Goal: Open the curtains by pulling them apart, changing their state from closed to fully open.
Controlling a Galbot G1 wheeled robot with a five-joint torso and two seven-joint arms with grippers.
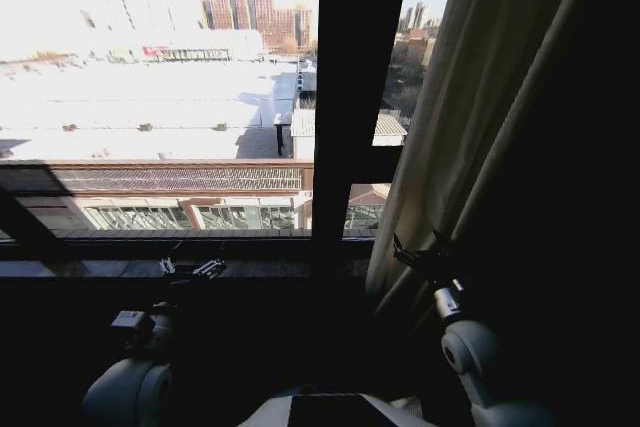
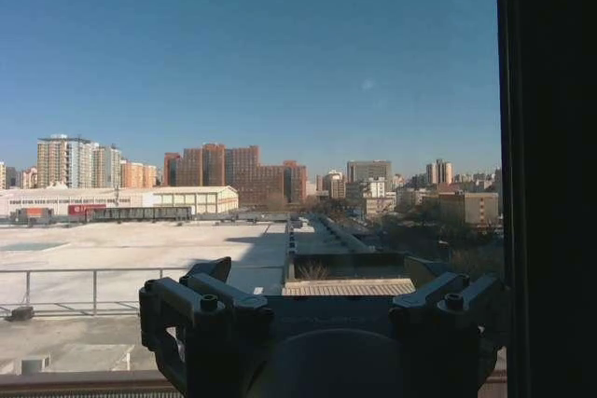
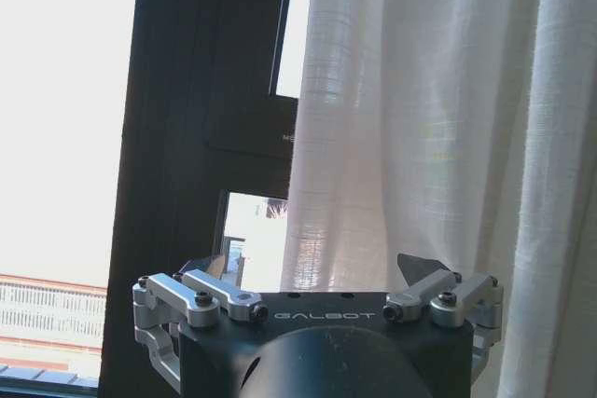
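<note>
Curtains: one panel of the curtains [image 1: 470, 117] hangs at the right of the head frame, gathered in cream-beige folds that run from the upper right down toward the lower centre; in the right wrist view the same fabric [image 3: 420, 118] covers the right half of the frame, sheer and pleated. The left part of the window is uncovered, and no second panel can be made out there.

Window frame: a dark upright bar [image 1: 350, 87] stands just left of the curtain's edge, with the sill [image 1: 150, 269] running across the lower left.

Right end effector: [image 1: 420, 255] sits at the lower centre-right of the head frame, against the curtain's lower inner edge; the wrist view shows it [image 3: 317, 272] spread open with nothing between its fingers, the cloth just ahead.

Left end effector: [image 1: 192, 269] low at the lower left near the sill, also spread open [image 2: 317, 277] and facing clear glass.

Step in hand: judged to be taking the right panel's inner edge for a further pull outward.

Doing it well: it seems best to close on a thick bunch of folds rather than a single sheer layer, then draw sideways and level, so the cloth slides rather than strains.
</note>
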